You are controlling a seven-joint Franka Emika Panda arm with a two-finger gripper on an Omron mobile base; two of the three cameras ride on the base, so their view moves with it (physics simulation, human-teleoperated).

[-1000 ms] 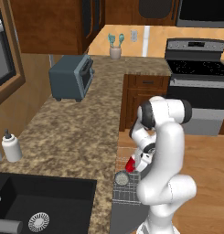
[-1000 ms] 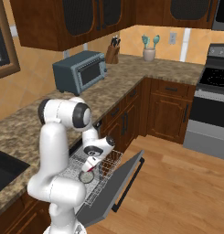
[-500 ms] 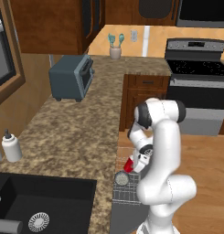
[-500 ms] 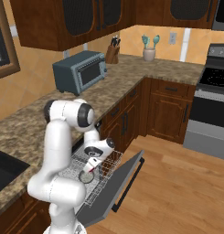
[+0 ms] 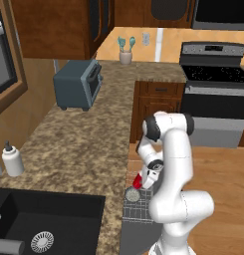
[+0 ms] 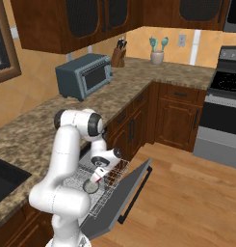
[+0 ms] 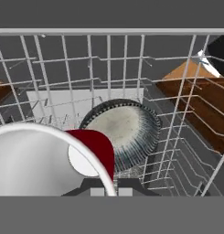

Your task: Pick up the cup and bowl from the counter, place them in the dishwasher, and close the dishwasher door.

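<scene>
Fingers of the gripper (image 6: 97,174) are pinching the red cup (image 7: 49,157) by its rim, holding it low over the dishwasher's wire rack (image 7: 177,114). Beside it the grey bowl (image 7: 122,130) is already lying in that rack, so releasing the cup and shutting the dishwasher door (image 6: 126,195) are remaining.

Cup and bowl at the dishwasher rack

Red cup (image 7: 93,151) with white rim and inside tipping on its side, hanging just above the grey wire rack of the dishwasher (image 6: 112,179); grey bowl (image 7: 125,132) lying in that rack, tilted, just beside the cup; grey dishwasher door (image 6: 126,195) hanging open, folded down; speckled countertop (image 5: 78,144) running alongside.
</scene>
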